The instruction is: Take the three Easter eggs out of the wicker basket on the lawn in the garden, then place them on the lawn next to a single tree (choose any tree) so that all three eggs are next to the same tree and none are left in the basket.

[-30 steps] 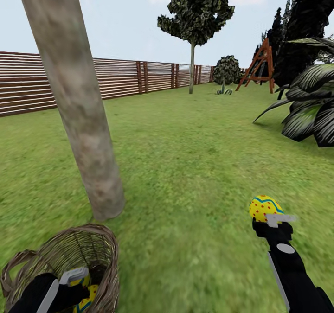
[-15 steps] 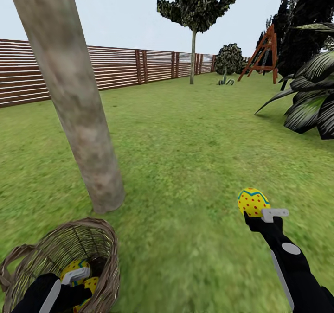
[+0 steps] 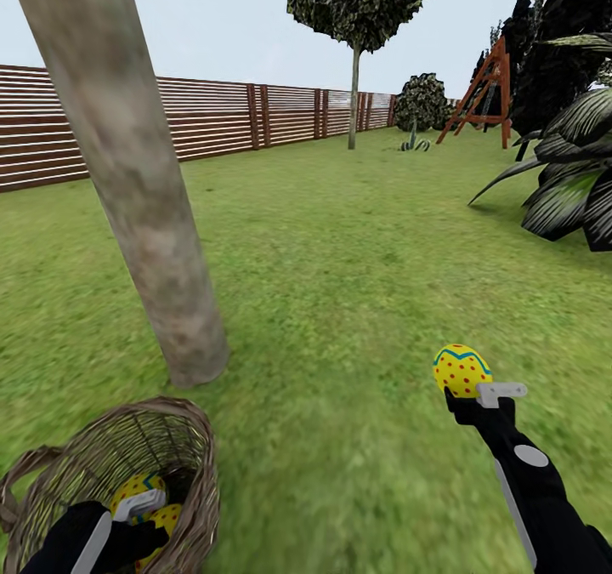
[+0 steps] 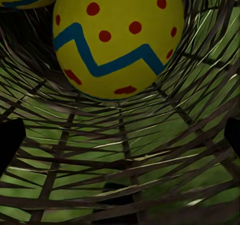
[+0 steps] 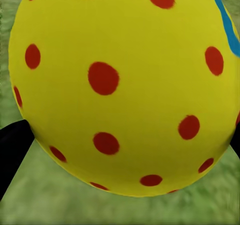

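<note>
- Wicker basket (image 3: 127, 472) on the lawn (image 3: 340, 259), near left, just before the foot of the tree (image 3: 144, 208).
- Two Easter eggs (image 3: 136, 491) inside the basket, touching each other; left pincer (image 3: 140, 506) reaching down into it, just beside them.
- Third egg (image 3: 461, 370) off to the right, well apart from basket and trunk, held above the grass in the right pincer (image 3: 476, 391).
- Fence (image 3: 212, 123) behind the tree, running along the lawn's far left edge.
- Thin-trunked tree (image 3: 355, 89) far behind, near the fence; bush (image 3: 422, 102) and wooden frame (image 3: 484, 98) to its right.
- Broad-leaved plant (image 3: 569, 174) at the right edge, before dark conifers (image 3: 552, 38).
</note>
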Motion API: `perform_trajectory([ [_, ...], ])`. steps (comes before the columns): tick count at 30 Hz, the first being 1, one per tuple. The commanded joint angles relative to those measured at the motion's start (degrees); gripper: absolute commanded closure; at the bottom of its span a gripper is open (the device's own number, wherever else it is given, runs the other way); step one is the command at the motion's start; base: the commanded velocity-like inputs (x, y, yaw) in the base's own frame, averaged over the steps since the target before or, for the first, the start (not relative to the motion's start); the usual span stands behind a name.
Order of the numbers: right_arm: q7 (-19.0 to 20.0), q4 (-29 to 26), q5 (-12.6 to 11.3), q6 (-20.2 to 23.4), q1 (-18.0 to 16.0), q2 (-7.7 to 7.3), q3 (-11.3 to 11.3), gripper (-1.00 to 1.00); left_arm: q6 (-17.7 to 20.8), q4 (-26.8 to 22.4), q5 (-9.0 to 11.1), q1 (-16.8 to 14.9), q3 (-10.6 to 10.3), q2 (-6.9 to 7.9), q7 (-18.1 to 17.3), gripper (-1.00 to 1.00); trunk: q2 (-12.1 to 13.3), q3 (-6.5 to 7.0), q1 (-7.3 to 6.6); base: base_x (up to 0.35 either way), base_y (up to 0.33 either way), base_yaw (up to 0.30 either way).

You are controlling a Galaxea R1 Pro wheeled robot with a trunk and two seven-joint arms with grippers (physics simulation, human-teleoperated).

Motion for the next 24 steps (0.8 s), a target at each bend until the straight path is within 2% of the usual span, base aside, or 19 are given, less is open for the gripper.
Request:
perform_trajectory([
  [1, 0.5, -0.1, 0.6, 0.3, 0.0, 0.03, 0.0, 1.0, 0.3, -0.1, 0.0, 0.0, 0.1, 0.0, -0.2, -1.0, 0.0, -0.05, -0.01, 0.052, 0.0, 0.0],
  [4, 0.5, -0.1, 0.6, 0.3, 0.0, 0.09, 0.3, 1.0, 0.3, -0.1, 0.1, 0.0, 0.1, 0.01, -0.2, -1.0, 0.0, -0.05, -0.01, 0.056, 0.0, 0.0],
  [16, 0.6, 0.0, 1.1, 0.2, 0.0, 0.3, 0.6, 1.0, 0.3, 0.0, -0.1, 0.0, 0.1, -0.67, -0.1, -1.0, 0.0, -0.05, -0.01, 0.274, 0.021, 0.0],
  [20, 0.6, 0.0, 1.1, 0.2, 0.0, 0.45, 0.8, 1.0, 0.3, -0.1, 0.0, 0.0, 0.3, -0.58, -0.2, -1.0, 0.0, -0.05, -0.01, 0.073, 0.006, 0.0],
  [24, 0.6, 0.0, 1.2, 0.2, 0.0, 0.48, 2.5, 1.0, 0.3, -0.2, 0.1, 0.0, 0.6, -0.34, -0.2, -1.0, -0.1, -0.94, 0.1, 0.003, 0.0, 0.0],
])
